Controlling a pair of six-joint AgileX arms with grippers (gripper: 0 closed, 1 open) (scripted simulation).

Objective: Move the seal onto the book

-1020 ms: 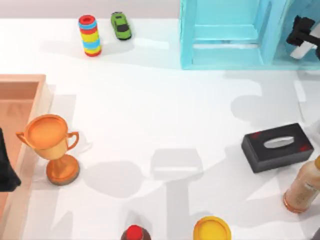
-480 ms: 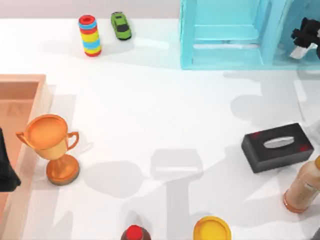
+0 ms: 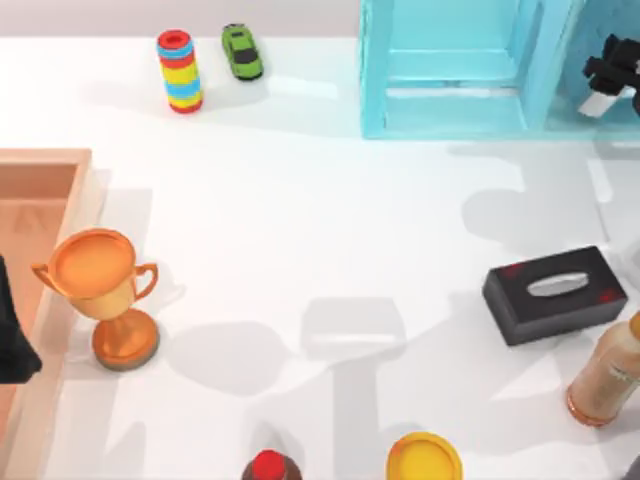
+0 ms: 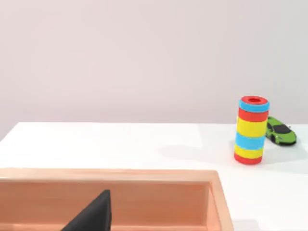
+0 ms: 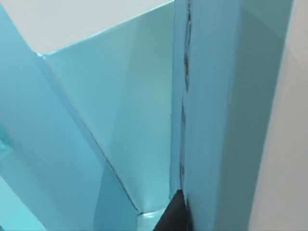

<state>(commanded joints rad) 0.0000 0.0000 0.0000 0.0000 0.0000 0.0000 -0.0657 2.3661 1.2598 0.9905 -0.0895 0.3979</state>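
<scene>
Presently right arm [image 3: 606,76] hovers far right — beside the teal rack [image 3: 450,70]

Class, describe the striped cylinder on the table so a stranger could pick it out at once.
Start at the big translucent teal shelf unit along the table's far edge and look left of it. There, beside a small green toy car, stands the upright cylinder of stacked red, yellow and blue bands, the multicoloured one.

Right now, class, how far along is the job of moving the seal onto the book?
Done: nothing I can confirm. In hand: the right gripper is at the far right, against the pale blue translucent shelf unit; any grasp cannot be told. The left arm is parked over the shallow wooden tray. Left: lifting, carrying and placing the seal.
</scene>
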